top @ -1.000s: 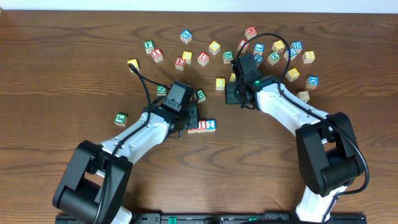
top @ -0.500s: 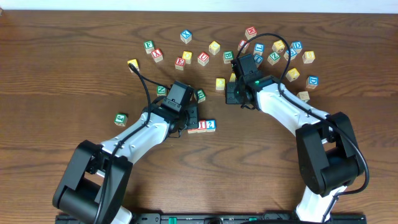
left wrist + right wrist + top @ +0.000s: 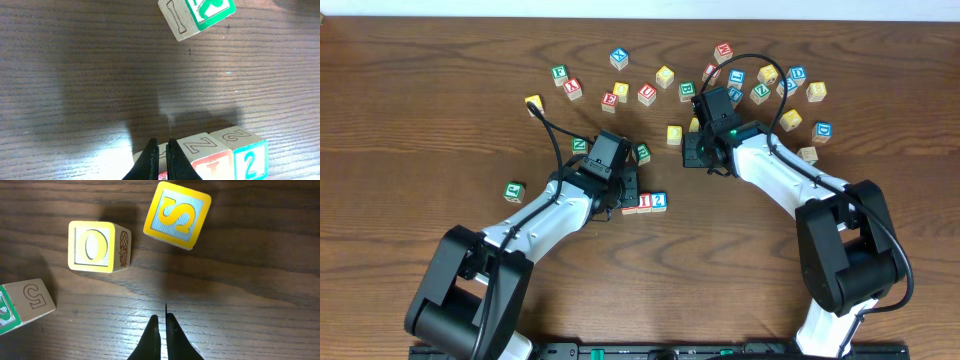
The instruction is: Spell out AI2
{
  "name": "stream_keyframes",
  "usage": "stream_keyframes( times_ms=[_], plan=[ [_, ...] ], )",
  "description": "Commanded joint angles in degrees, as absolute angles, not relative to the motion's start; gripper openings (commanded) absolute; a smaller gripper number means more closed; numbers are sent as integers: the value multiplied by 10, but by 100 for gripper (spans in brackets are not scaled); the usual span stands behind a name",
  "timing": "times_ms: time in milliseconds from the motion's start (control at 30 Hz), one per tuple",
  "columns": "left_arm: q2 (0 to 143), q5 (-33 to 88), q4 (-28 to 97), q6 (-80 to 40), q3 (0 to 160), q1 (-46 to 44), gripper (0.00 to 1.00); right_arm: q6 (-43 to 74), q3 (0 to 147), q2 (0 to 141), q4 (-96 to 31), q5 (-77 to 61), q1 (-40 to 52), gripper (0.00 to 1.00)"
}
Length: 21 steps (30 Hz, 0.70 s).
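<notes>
A row of three cubes lies at mid-table. The red I cube (image 3: 644, 203) (image 3: 212, 162) is in the middle and the blue 2 cube (image 3: 659, 201) (image 3: 248, 161) touches its right side. The left cube (image 3: 630, 208) (image 3: 141, 156) is mostly hidden by my left fingers, so I cannot read its letter. My left gripper (image 3: 627, 194) (image 3: 162, 150) is shut and empty, its tips resting at that left cube. My right gripper (image 3: 691, 150) (image 3: 162, 322) is shut and empty over bare wood, apart from the row.
Several loose letter cubes lie scattered across the back of the table (image 3: 440, 110). A green cube (image 3: 643, 153) (image 3: 197, 17) lies just behind the row. A yellow O cube (image 3: 92, 246) and a yellow S cube (image 3: 177, 214) lie ahead of my right gripper.
</notes>
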<state>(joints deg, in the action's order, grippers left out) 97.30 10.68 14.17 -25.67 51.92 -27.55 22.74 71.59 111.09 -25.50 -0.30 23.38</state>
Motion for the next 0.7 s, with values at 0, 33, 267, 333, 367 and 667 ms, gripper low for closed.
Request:
stream_keyframes(
  times_ms=[0,33,267,333,367,667],
  plan=[
    [982,114,148,-256,537,-277,7,222,727,1119,-255,-4,234,1],
    [982,114,148,-256,537,-277,8,222,727,1119,-255,-4,234,1],
    [982,114,148,-256,537,-277,7,222,727,1119,-255,-4,234,1],
    [982,114,147,-255,537,-277,7,222,727,1119,-255,-4,234,1],
    [982,113,146,-255,537,-277,7,222,727,1119,-255,-4,234,1],
    [982,81,131,-258,538,-277,7,222,727,1119,-255,-4,234,1]
  ],
)
